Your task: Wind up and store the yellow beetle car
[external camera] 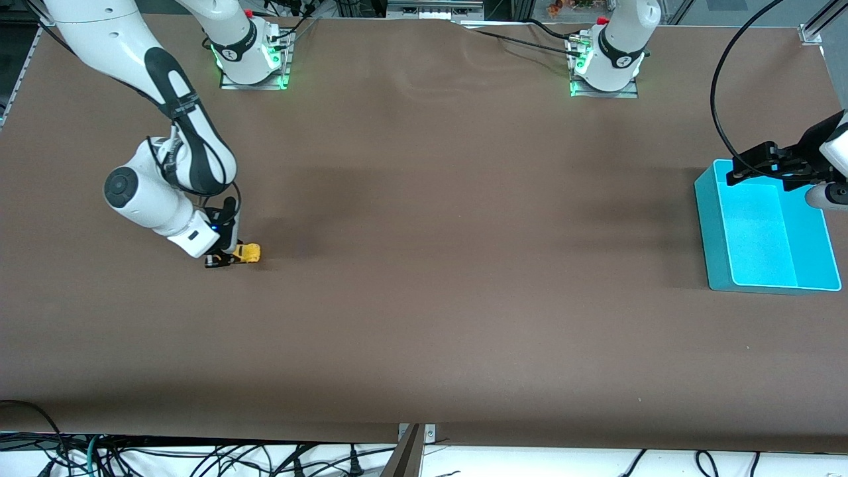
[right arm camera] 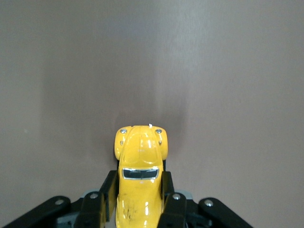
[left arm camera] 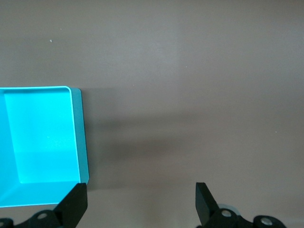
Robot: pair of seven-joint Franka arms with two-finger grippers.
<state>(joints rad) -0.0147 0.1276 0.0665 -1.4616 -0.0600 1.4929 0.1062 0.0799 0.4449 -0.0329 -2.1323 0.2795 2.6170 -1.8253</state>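
The right gripper point(external camera: 222, 258) is down low at the brown table point(external camera: 424, 265), near the right arm's end of it. Its two black fingers point(right arm camera: 105, 192) are pinching the yellow beetle car point(external camera: 248, 252) by its sides. In the right wrist view the little car point(right arm camera: 139, 178) sits between the fingers, and its round nose with two small lights pokes out past the tips. You can see its dark window and shiny yellow roof there. The car looks like it is on the table top or just above it; I cannot tell if the wheels touch. Its nose points toward the middle of the table. The right arm bends down from its base to reach this spot. Well apart from the car, at the left arm's end of the table, there is a bright blue bin point(external camera: 705, 199). It is a long open box with a pale blue inside, and nothing shows in it. The left gripper point(external camera: 742, 173) hangs over the corner of the bin, the corner that is farther from the front camera. Its fingers point(left arm camera: 76, 202) are spread wide with nothing between them. In the left wrist view the blue bin point(left arm camera: 80, 137) shows under one finger and bare table under the other. The left arm waits there.
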